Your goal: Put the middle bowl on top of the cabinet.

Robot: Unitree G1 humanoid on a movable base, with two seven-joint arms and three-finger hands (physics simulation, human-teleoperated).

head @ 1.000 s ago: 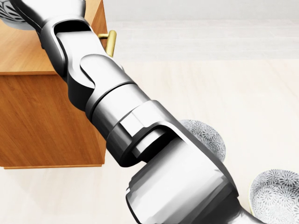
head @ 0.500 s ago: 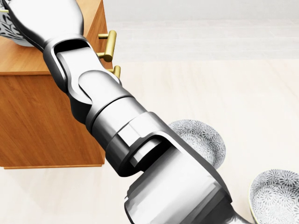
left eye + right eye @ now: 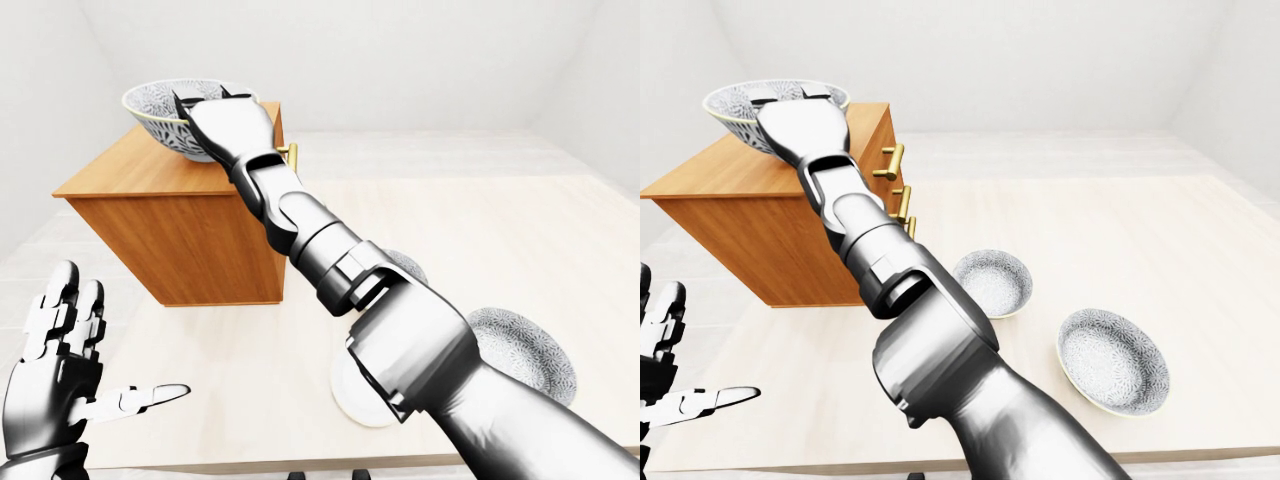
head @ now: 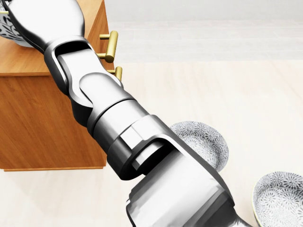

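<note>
The patterned middle bowl [image 3: 158, 112] is at the far end of the wooden cabinet's top [image 3: 130, 172], in the upper left of the left-eye view. My right hand [image 3: 210, 97] reaches across from the lower right, and its dark fingertips [image 3: 183, 100] hook over the bowl's rim while the palm covers its near side. Whether the bowl rests on the wood or hangs just above it, I cannot tell. The head view shows only a sliver of the bowl [image 4: 8, 29] beside my forearm. My left hand [image 3: 62, 352] is low on the left, fingers spread, holding nothing.
Two more patterned bowls [image 3: 990, 281] [image 3: 1112, 360] lie on the pale table [image 3: 1140, 240] to the right of my arm. Brass drawer handles [image 3: 892, 162] stick out of the cabinet's right face. My right forearm crosses most of the head view.
Over the last second my right arm shifted slightly down and left in the head view, uncovering more of the bowl on the table and a second brass handle. It has been still since.
</note>
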